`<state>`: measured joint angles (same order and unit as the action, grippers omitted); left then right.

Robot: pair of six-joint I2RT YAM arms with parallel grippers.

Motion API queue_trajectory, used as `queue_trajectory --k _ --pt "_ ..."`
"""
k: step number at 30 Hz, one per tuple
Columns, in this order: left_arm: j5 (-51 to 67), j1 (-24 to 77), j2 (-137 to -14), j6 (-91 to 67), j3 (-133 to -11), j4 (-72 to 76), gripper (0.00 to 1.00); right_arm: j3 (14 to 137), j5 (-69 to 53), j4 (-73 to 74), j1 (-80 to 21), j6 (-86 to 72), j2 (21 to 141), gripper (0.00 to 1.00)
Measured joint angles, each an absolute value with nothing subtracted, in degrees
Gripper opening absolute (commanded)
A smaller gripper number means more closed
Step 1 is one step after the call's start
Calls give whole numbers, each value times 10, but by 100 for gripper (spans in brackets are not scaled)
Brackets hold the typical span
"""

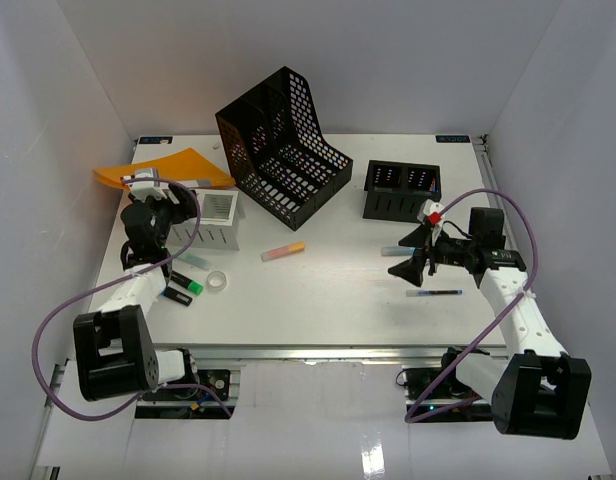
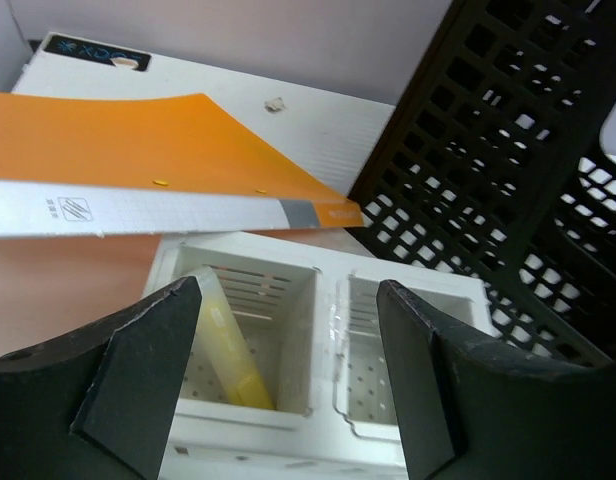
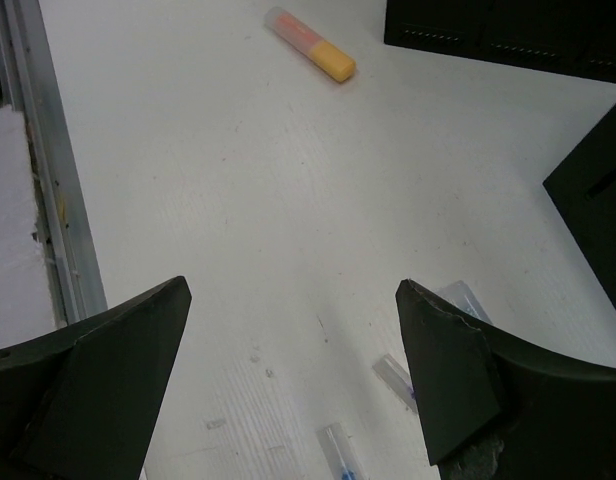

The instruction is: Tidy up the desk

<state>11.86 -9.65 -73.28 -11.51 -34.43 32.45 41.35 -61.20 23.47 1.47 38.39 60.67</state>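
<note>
Above the arms, the overhead view shows the desk with a white organizer at left, a black file rack behind and a black pen holder at right; a highlighter, a tape roll and a pen lie loose. Bare tabletop across the middle and front gives both arms room, though the side walls stand near each elbow. At the left wrist, the left gripper hangs spread wide and empty over the organizer, where a yellow marker leans in the left compartment. An orange folder overhangs just behind and the rack sits close on the right, so a careless swing could snag either one. At the right wrist, the right gripper is likewise wide and empty above bare desk. Clear-capped pens and a marker near its right finger could be scattered, and the metal rail marks the front edge.
</note>
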Motion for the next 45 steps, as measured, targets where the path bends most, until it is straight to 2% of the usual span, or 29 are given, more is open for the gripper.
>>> queue_trajectory --k 2,4,10,17,21,27,31,38,45 --pt "129 -96 -710 -125 -351 295 85 414 -610 249 -8 418 613 90" --pt "147 -96 -681 -139 -365 254 97 415 -598 259 -57 459 624 90" --pt "188 -97 -583 -203 -397 112 98 452 -534 259 -223 555 703 91" --pt "278 -98 -445 -295 -343 9 98 689 -452 297 -369 630 955 90" --pt "309 -98 -394 -346 -309 -27 98 855 -420 323 -406 651 1100 91" --pt "320 -98 -353 -391 -290 -86 98 979 -381 358 -428 659 1224 100" --pt "320 -98 -341 -421 -280 -103 98 1034 -360 363 -429 655 1284 90" --pt "320 -98 -339 -478 -256 -116 95 1053 -330 371 -429 646 1316 74" --pt "320 -98 -331 -533 -230 -121 91 1053 -324 374 -429 631 1317 49"
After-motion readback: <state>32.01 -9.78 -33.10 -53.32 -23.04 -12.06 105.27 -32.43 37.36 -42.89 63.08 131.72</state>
